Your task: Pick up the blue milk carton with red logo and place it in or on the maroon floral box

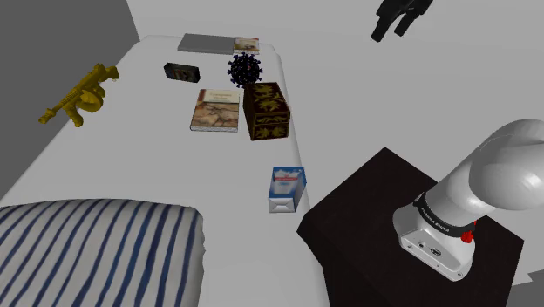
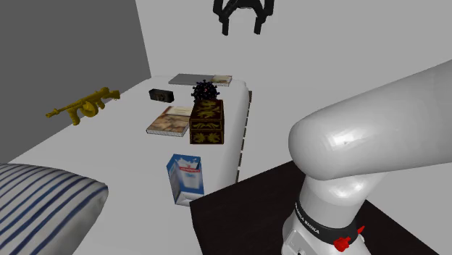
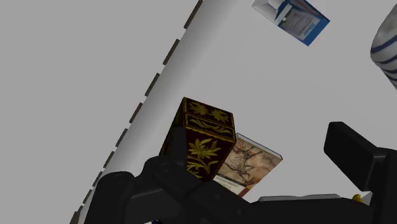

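The blue and white milk carton (image 1: 287,187) (image 2: 187,176) with a red mark stands on the white surface near its edge, close to the dark stand. The maroon box (image 1: 267,111) (image 2: 207,122) with gold floral patterns stands farther along the same edge. My gripper (image 1: 391,33) (image 2: 242,30) hangs high up, off to the side past that edge, open and holding nothing. In the wrist view the gripper (image 3: 248,153) looks down past the box (image 3: 202,137), with the carton (image 3: 292,18) far beyond it.
A picture book (image 1: 216,110) lies beside the box. Behind it are a dark spiky ball (image 1: 245,69), a small dark box (image 1: 181,72) and flat grey books (image 1: 207,42). A yellow toy gun (image 1: 78,94) lies at the shoulder view's left; a striped pillow (image 1: 96,253) is in front.
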`<state>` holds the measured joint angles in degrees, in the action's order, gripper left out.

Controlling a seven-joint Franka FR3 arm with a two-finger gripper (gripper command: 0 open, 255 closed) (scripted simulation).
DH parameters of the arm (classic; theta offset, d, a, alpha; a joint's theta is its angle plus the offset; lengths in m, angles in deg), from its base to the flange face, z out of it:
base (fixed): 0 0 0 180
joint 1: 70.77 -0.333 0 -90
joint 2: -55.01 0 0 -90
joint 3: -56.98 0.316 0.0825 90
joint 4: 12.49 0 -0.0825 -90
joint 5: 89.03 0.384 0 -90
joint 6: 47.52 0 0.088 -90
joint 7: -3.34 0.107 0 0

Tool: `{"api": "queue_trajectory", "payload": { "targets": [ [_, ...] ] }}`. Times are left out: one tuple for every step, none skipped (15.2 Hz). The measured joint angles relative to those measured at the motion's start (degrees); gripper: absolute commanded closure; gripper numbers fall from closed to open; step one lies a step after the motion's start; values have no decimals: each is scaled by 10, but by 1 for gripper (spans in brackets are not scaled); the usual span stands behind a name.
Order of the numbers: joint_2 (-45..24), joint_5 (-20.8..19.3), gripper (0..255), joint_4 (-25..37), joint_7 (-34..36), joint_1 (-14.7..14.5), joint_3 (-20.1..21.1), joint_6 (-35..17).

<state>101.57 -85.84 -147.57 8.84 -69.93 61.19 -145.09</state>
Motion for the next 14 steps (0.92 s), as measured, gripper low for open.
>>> {"api": "queue_trajectory", "payload": {
  "targets": [
    [0, 0, 0, 0, 0, 0, 0, 0],
    [-1, 1, 0, -8, -3, -3, 2, -7],
    [-3, 2, 0, -20, -9, -7, 3, -19],
    [-5, 4, 0, -32, -15, -12, 5, -31],
    [-9, 5, 0, -47, -21, -18, 9, -47],
    [-18, 7, 0, -59, -28, -23, 11, -65],
    [-22, 9, 0, -71, -35, -29, 14, -79],
    [-30, 10, 0, -80, -42, -34, 16, -94],
    [-41, 11, 0, -94, -51, -39, 18, -115],
    [-48, 14, 0, -105, -54, -46, 24, -131],
    [-57, 17, 0, -118, -59, -53, 30, -150],
    [-66, 19, 0, -125, -65, -59, 33, -164],
    [-75, 21, 0, -131, -71, -65, 36, -177],
    [-81, 22, 0, -147, -80, -71, 38, -195]
  ]
}}
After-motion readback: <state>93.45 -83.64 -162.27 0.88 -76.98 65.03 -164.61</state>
